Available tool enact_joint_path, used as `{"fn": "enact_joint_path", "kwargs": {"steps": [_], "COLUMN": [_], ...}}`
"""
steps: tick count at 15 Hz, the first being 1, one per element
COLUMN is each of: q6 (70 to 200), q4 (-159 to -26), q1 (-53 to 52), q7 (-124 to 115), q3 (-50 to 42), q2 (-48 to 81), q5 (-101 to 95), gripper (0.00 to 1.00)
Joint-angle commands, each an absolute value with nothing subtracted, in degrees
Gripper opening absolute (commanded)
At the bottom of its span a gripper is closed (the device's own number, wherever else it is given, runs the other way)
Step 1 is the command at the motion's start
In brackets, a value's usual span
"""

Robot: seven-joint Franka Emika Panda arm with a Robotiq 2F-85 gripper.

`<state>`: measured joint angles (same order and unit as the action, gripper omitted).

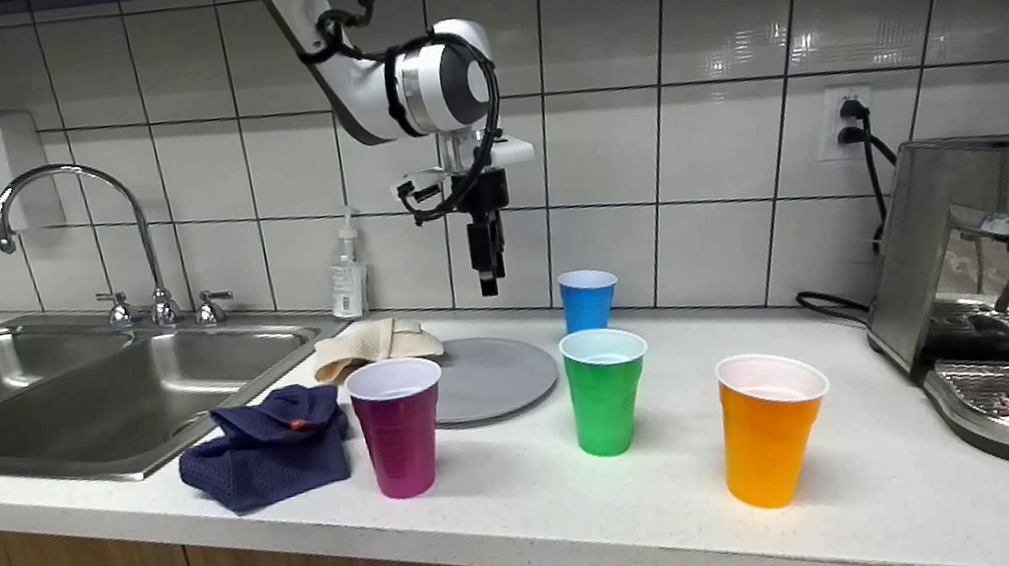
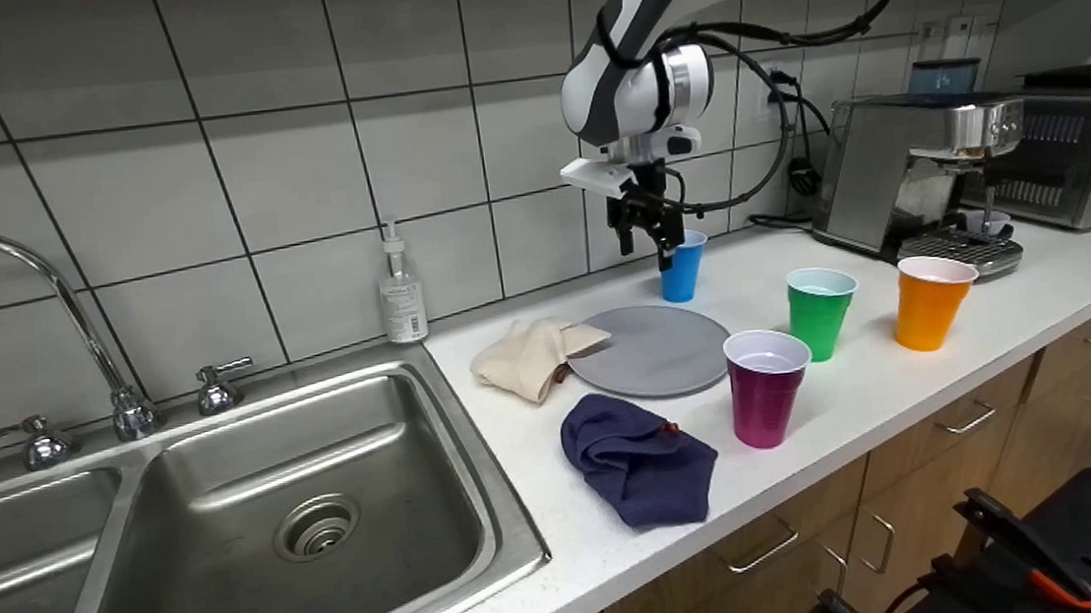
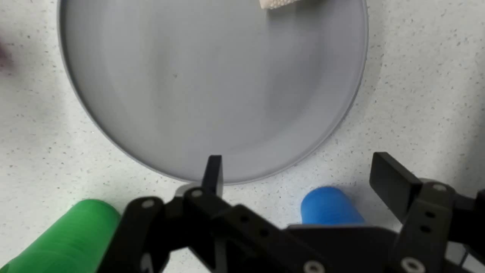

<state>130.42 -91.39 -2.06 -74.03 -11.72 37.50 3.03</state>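
My gripper [image 3: 298, 156] hangs above the counter with its fingers wide apart and nothing between them. Nearest to it is a blue cup [image 3: 330, 206], upright on the counter by the wall; the gripper's body hides its upper part in the wrist view. A grey round plate [image 3: 212, 94] lies flat below, its rim passing under one finger. Beyond it stand a green cup [image 1: 606, 398], a purple cup [image 1: 402, 441] and an orange cup [image 1: 773, 443], all upright. A beige cloth [image 2: 535, 357] overlaps the plate's edge, and a crumpled navy cloth [image 2: 643, 461] lies near the purple cup.
A steel double sink [image 2: 514, 507] with a faucet [image 1: 142, 229] is set into the counter. A soap bottle [image 2: 401, 294] stands against the tiled wall. An espresso machine [image 1: 998, 266] occupies the opposite end, beside a toaster oven [image 2: 1075, 151]. Cables [image 1: 872, 164] run from the outlet.
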Motion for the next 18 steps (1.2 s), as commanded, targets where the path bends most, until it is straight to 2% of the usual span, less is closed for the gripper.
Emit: {"fn": "enact_joint_path", "kwargs": {"steps": [1,18], "q6": [128.8,128.3], "q4": [-91.0,-86.8], "q1": [-1.0,2.8], "q7": [-77.5,-85.4], "q3": [-12.0,-14.4], "q2": [36.2,39.2], "q5": [3.7,3.1], "gripper": [1.0,1.0]}}
